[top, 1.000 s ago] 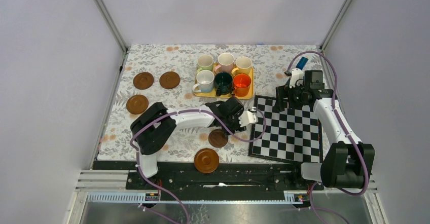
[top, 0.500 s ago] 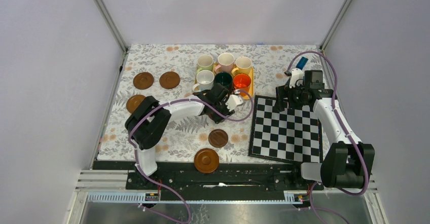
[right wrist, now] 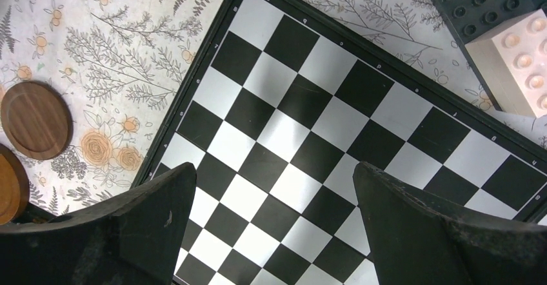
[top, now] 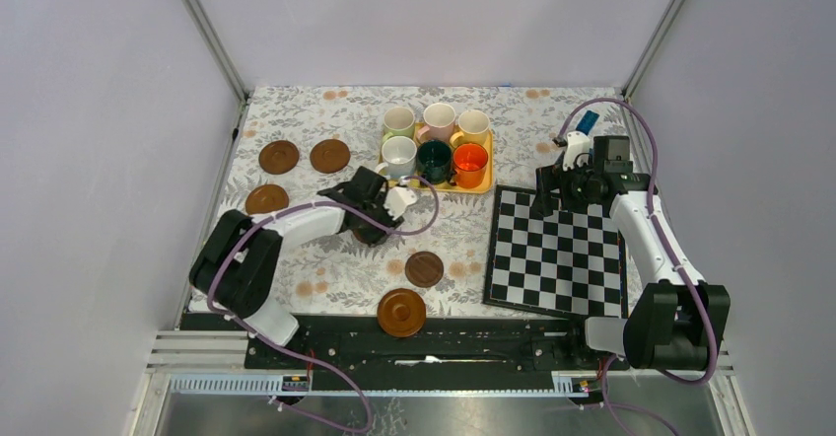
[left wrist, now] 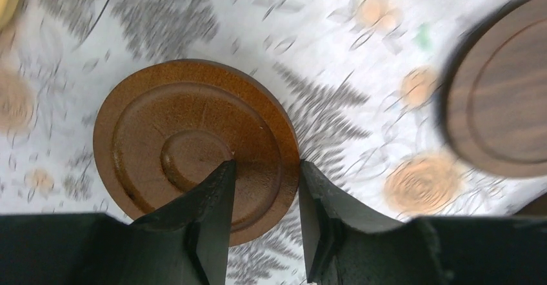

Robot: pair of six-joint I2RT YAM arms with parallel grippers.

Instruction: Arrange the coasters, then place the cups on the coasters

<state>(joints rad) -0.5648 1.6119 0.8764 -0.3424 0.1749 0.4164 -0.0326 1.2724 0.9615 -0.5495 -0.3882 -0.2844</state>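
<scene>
A mid-brown coaster (left wrist: 187,130) sits sharp between the tips of my left gripper (left wrist: 264,166) while the cloth behind it is blurred. One finger lies over its face and the other presses its rim, so the gripper is shut on it. From above, that gripper (top: 375,221) hangs just left of the yellow tray (top: 483,187) and hides the coaster. Other coasters lie at the back left (top: 279,156), (top: 329,156), (top: 267,199) and near the front (top: 424,268), (top: 401,313). Several cups stand on the tray, among them orange (top: 470,163) and white (top: 399,155). My right gripper (right wrist: 274,175) is open above the chequered board.
The black-and-white chequered board (top: 557,254) covers the right of the table. A dark toy block (right wrist: 484,1) and a pale one (right wrist: 516,66) lie behind it. A dark coaster (left wrist: 497,98) lies close to the right of the held one. Metal frame posts stand at the back corners.
My left arm has swung left and back from the board's near corner to beside the tray, carrying the coaster with it. The right arm has not moved.
</scene>
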